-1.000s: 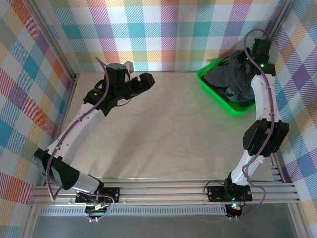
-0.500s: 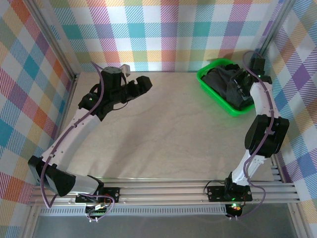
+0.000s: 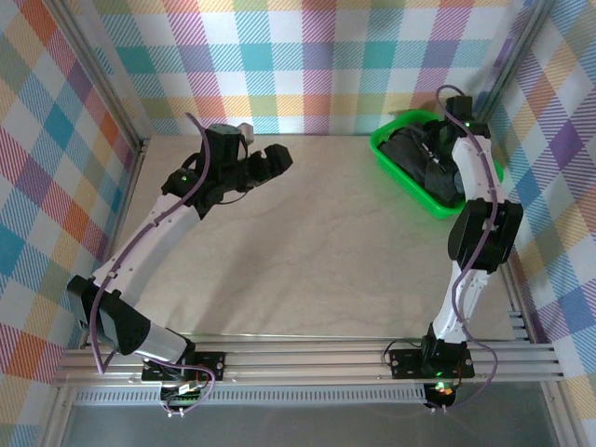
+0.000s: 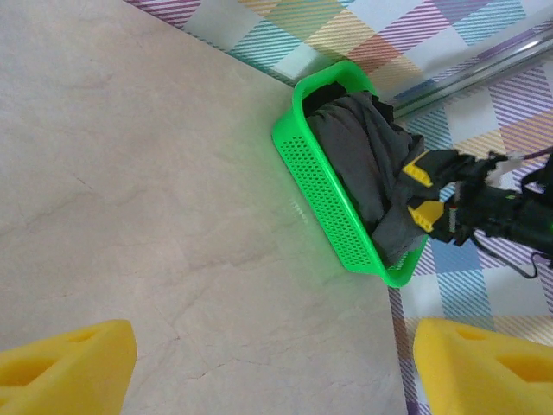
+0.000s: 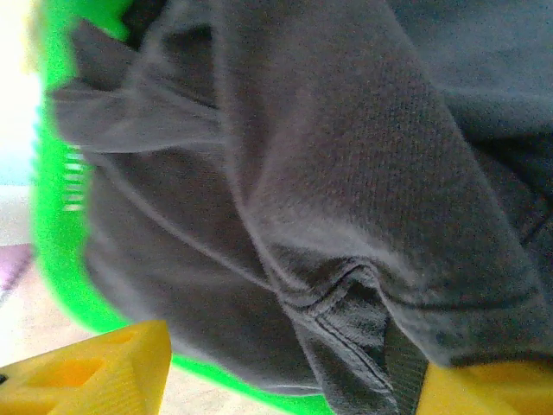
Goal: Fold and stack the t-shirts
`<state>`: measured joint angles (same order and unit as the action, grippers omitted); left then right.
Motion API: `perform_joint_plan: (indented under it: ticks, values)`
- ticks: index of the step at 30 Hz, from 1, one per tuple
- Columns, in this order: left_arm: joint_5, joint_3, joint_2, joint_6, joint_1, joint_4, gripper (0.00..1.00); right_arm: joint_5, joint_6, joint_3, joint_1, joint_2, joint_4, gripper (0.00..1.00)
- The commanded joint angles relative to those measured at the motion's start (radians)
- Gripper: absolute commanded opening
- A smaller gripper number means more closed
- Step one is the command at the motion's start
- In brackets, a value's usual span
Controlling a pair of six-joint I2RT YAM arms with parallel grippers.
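Charcoal t-shirts point(image 4: 363, 156) lie bunched in the green basket point(image 4: 315, 186), their count unclear.

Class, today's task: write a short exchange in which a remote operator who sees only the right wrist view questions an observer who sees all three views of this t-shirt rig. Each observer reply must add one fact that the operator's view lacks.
Operator: I see the t-shirts heaped in the green basket. Where does it stand?
Observer: At the far right corner of the table, beside the checked walls.
Operator: Where is the other arm?
Observer: The left gripper hovers above the far part of the table, left of centre. Its jaws are open with nothing between them, and it faces the basket.
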<state>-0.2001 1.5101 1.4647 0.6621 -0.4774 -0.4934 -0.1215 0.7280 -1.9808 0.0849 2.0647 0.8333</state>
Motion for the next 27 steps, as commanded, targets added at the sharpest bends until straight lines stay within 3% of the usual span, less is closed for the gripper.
perform_joint_plan:
  ticks: [1, 3, 4, 11, 21, 27]
  values:
    - [0.002, 0.027, -0.029, -0.022, -0.013, -0.007, 0.84, -0.108, -0.026, -0.064, -0.024, 0.021, 0.134, 0.67]
    - [0.002, 0.021, -0.031, -0.022, -0.013, -0.005, 0.84, -0.149, -0.059, -0.072, -0.041, 0.036, 0.133, 0.65]
    - [0.001, 0.021, -0.028, -0.022, -0.013, -0.006, 0.84, -0.165, -0.069, -0.071, -0.046, 0.044, 0.129, 0.59]
    - [-0.010, 0.055, -0.010, -0.025, -0.013, -0.015, 0.83, -0.197, -0.083, -0.059, -0.051, 0.032, 0.096, 0.00]
    - [-0.005, 0.058, -0.025, -0.031, -0.013, -0.036, 0.82, -0.165, -0.138, 0.035, -0.109, -0.273, -0.312, 0.00]
    - [0.002, 0.056, -0.034, -0.032, -0.013, -0.048, 0.81, -0.038, -0.068, 0.094, -0.120, -0.426, -0.721, 0.00]
